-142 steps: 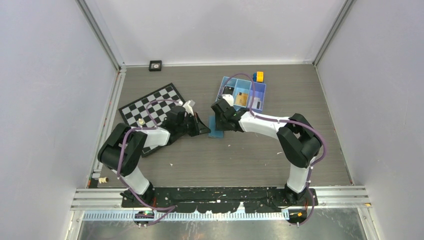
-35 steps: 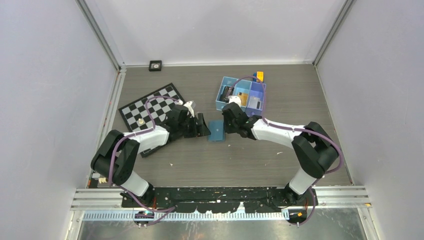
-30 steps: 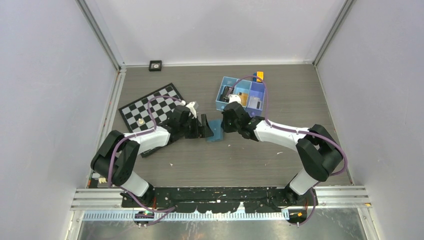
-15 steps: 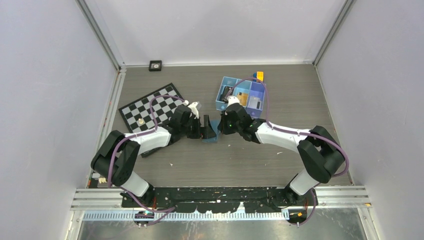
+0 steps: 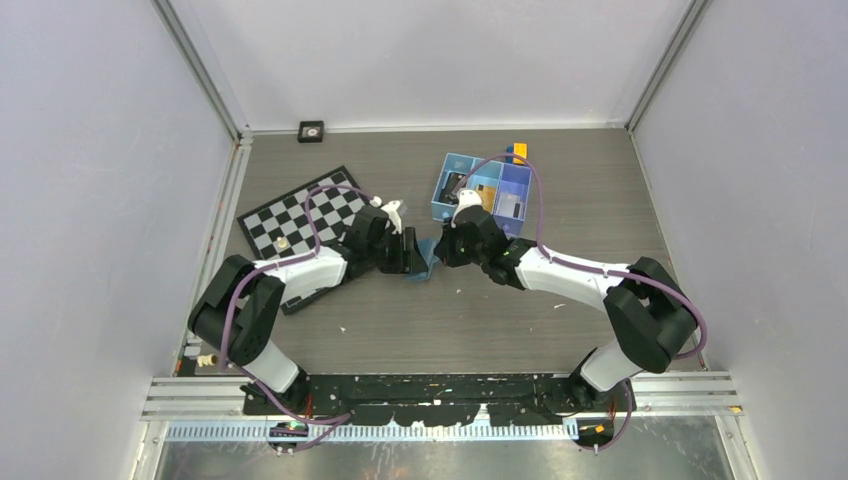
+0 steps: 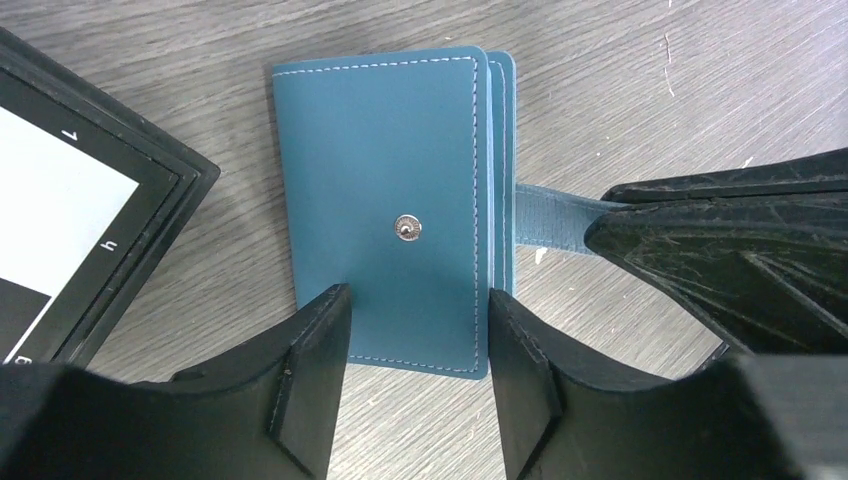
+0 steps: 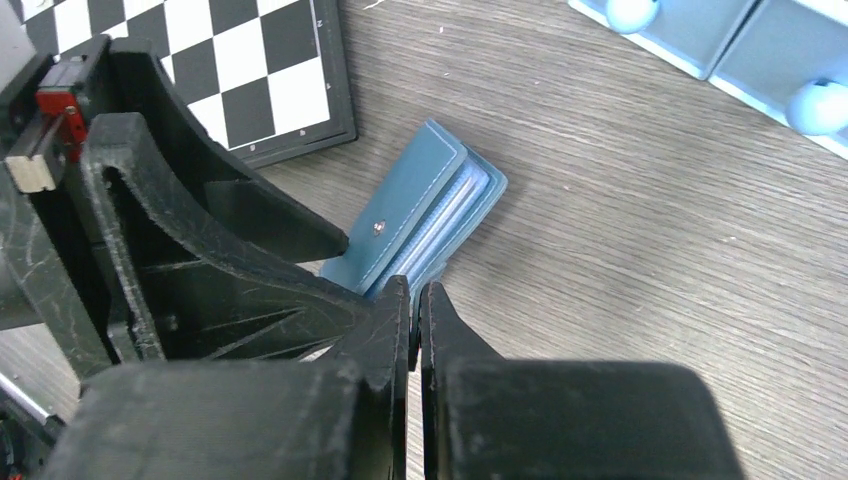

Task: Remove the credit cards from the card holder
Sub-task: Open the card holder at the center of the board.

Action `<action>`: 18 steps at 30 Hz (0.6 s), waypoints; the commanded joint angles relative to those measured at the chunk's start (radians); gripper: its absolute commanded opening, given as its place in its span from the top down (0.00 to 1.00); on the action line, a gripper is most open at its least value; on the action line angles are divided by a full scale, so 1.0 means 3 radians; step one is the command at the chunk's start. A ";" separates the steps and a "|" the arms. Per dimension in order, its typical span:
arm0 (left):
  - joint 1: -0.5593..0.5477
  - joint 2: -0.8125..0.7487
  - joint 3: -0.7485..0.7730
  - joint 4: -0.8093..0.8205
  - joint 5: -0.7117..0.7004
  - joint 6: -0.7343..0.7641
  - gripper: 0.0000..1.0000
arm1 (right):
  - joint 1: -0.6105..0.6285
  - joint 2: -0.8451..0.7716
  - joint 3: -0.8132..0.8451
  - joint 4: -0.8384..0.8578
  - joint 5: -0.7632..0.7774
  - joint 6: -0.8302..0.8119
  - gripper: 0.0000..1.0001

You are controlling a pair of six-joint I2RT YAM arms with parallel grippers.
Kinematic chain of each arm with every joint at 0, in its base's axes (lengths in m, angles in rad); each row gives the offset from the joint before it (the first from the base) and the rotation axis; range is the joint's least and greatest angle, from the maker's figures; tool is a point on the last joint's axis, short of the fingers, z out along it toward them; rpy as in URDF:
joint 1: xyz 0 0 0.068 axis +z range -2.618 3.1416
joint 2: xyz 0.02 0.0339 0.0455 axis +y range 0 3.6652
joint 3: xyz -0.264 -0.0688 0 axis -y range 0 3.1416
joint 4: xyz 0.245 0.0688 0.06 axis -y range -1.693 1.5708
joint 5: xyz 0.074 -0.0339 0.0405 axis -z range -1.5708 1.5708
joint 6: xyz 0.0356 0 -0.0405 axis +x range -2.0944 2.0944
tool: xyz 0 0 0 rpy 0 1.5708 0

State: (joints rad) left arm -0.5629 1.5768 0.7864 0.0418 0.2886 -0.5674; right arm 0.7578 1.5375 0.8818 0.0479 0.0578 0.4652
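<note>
**Wallet folded shut, no card out yet**

My left claw (image 6: 415, 325) stands open astride the near end of the wallet (image 6: 385, 200), one finger at each side. My right claw (image 7: 415, 300) is pinched tight on the strap (image 6: 550, 217) that sticks out of the wallet's edge. The wallet is held up folded by its strap, tilted off the table (image 6: 650, 80), just beside the chessboard (image 6: 60, 200). Pale layers show between its covers, and I cannot tell whether they are cards or pockets. Farther back, the tray (image 5: 447, 162) holds bits too small to name. I judge the job barely begun: opening the wallet and drawing out each card is all left
</note>
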 commanded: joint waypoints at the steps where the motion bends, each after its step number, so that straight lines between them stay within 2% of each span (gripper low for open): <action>1: -0.0009 -0.0022 0.0078 -0.0037 -0.0034 0.0031 0.49 | 0.0018 -0.0170 0.0008 0.0018 0.0356 0.0002 0.99; 9: 0.0044 -0.0093 0.0005 0.0038 -0.0042 -0.0049 0.67 | 0.0017 -0.0110 0.0101 -0.0254 0.0769 0.0069 1.00; 18: 0.0223 -0.0211 -0.0136 0.0224 0.0142 -0.0172 0.70 | 0.0010 -0.0049 0.0171 -0.0401 0.0968 0.0110 1.00</action>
State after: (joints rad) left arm -0.5121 1.5490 0.7666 0.0940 0.3260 -0.6136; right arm 0.7601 1.5356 0.8848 -0.0643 0.2741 0.4850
